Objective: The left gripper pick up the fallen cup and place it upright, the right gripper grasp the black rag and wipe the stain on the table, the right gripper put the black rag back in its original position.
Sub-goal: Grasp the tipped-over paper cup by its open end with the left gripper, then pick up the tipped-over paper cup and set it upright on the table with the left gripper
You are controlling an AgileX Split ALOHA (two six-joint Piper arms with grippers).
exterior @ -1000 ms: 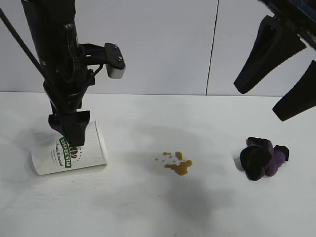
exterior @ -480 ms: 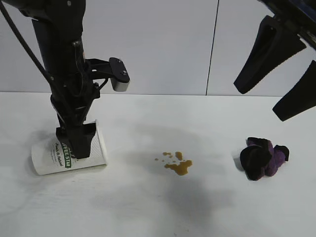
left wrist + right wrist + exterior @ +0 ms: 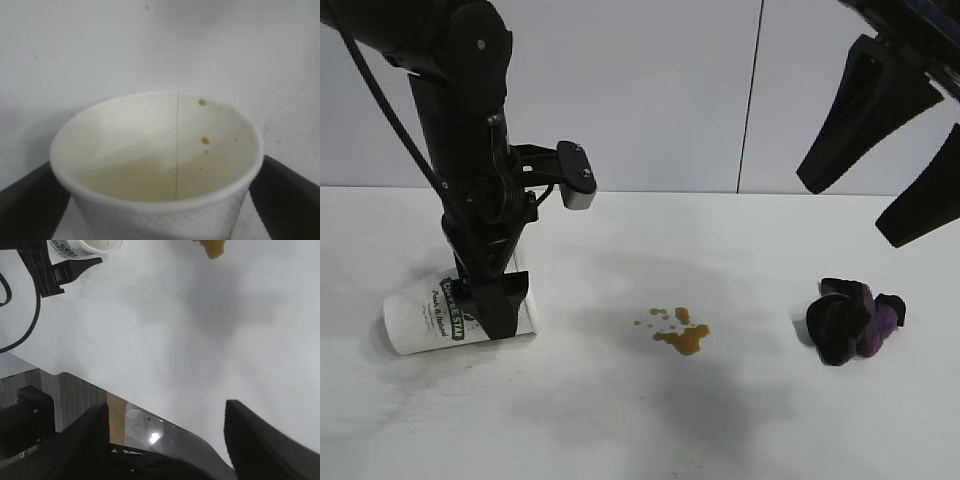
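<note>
Both left hand [image 3: 498,312] fingers straddle cup [image 3: 425,318].

white cup [image 3: 435,318] on its side; rag [image 3: 853,320] bunched

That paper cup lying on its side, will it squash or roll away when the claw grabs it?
The cup is probably light: its inside shows only a few brown drops, so it looks nearly empty. Thin paper walls would likely dent under a hard squeeze near the open rim. Lying on its side on the table, it could roll if nudged, though the open left gripper straddles it on both sides.
</note>
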